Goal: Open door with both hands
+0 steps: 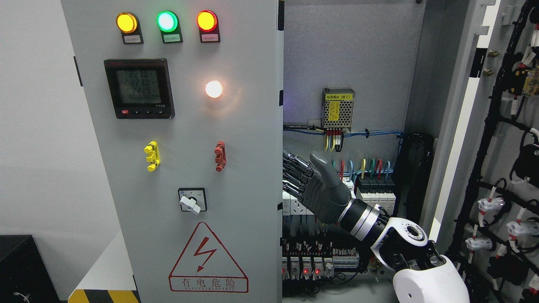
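Reaching in from the lower right, the right hand (318, 189) sits at the inner edge of the left cabinet door (177, 147), its fingers (294, 168) hooked around that edge while the thumb stands up free just to the right; they appear to be curled onto the door's edge rather than released. This left door is closed or nearly so, facing the camera with its three indicator lamps (167, 22), digital meter (139, 88), rotary selector switch (192, 200) and electrical hazard sign (207, 261). The right cabinet door (501, 168) already stands swung wide, its wiring harness exposed. The left hand is not in view. The main risk is probably slippage: the hold is only a fingertip hook on a thin metal edge, so a pull along the wrong arc could let the fingers slide off. Behind the hand lie live components, namely the row of circuit breakers (374, 191), coloured wires (362, 166) and relays with lit red LEDs (307, 267), and a slip inward could knock or snag them. The forearm (366, 219) also crosses close in front of the breakers, so a wide swing may brush their levers.
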### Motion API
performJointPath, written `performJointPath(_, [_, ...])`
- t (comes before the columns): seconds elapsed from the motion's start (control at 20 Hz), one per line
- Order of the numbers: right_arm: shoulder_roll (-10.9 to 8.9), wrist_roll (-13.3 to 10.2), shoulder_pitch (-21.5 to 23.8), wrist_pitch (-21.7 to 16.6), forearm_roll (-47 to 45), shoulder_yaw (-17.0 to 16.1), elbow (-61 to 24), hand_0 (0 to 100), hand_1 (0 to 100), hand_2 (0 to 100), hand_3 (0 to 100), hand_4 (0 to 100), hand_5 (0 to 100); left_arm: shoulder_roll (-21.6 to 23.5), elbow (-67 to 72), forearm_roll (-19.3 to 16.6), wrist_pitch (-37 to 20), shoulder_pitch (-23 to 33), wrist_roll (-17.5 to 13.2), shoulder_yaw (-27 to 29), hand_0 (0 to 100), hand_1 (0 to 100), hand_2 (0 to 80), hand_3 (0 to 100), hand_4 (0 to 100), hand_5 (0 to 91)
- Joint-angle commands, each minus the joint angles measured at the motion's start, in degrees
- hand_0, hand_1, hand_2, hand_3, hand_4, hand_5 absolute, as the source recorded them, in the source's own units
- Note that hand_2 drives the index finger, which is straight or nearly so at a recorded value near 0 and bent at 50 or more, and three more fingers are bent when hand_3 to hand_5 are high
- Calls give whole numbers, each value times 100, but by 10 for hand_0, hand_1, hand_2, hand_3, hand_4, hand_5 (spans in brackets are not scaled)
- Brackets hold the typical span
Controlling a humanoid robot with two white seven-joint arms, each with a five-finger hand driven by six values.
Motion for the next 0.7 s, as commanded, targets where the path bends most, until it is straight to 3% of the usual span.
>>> performJointPath(0.0, [-12, 96, 3, -5, 5, 8, -7, 56, 143, 0, 0, 0, 0, -1, -18, 0, -2, 44, -3, 0, 120, 556, 0, 0, 0, 0])
performJointPath(0.55, [-12, 123, -6, -13, 5, -9, -7, 56, 143, 0, 0, 0, 0, -1, -18, 0, -2, 44, -3, 0, 120, 556, 0, 0, 0, 0])
performJointPath(0.65, [-12, 228, -6, -13, 5, 0, -16, 56, 143, 0, 0, 0, 0, -1, -18, 0, -2, 44, -3, 0, 120, 556, 0, 0, 0, 0])
